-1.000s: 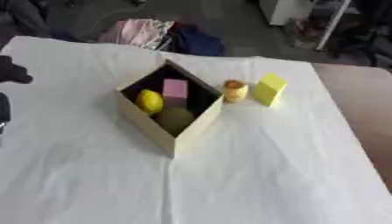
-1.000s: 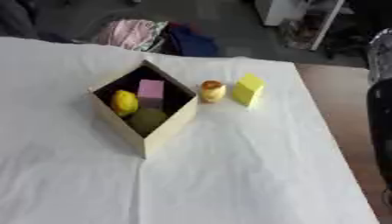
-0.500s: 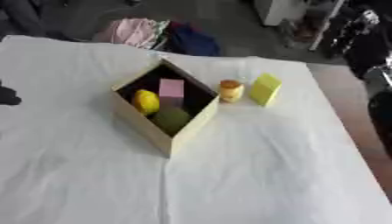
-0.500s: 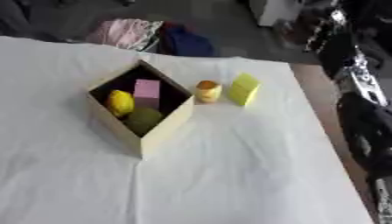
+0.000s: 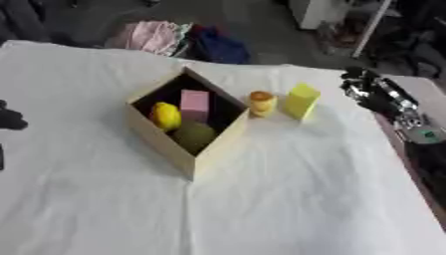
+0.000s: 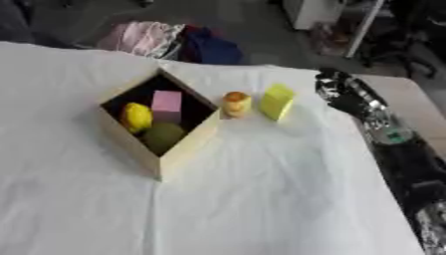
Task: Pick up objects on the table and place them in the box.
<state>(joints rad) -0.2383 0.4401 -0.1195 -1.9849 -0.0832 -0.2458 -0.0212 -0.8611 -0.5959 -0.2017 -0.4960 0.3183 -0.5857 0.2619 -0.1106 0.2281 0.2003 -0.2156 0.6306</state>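
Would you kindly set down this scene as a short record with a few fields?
surface: table under a white cloth
box: open, wooden, set cornerwise
inside the box: pink block, yellow rounded thing, green rounded thing
outside the box: small orange-topped thing by its right wall, yellow block just right of that
right hand: above the cloth's right edge, right of the yellow block, holding nothing
left hand: dark shape at the left edge

A white cloth (image 5: 287,199), matt and faintly creased, covers the counter. The box (image 5: 209,154) looks like pale, matt wood or card, and the yellow block (image 5: 301,100) beside it has a smooth, dull face. The right hand (image 6: 344,94) is black with glinting silver metal parts.
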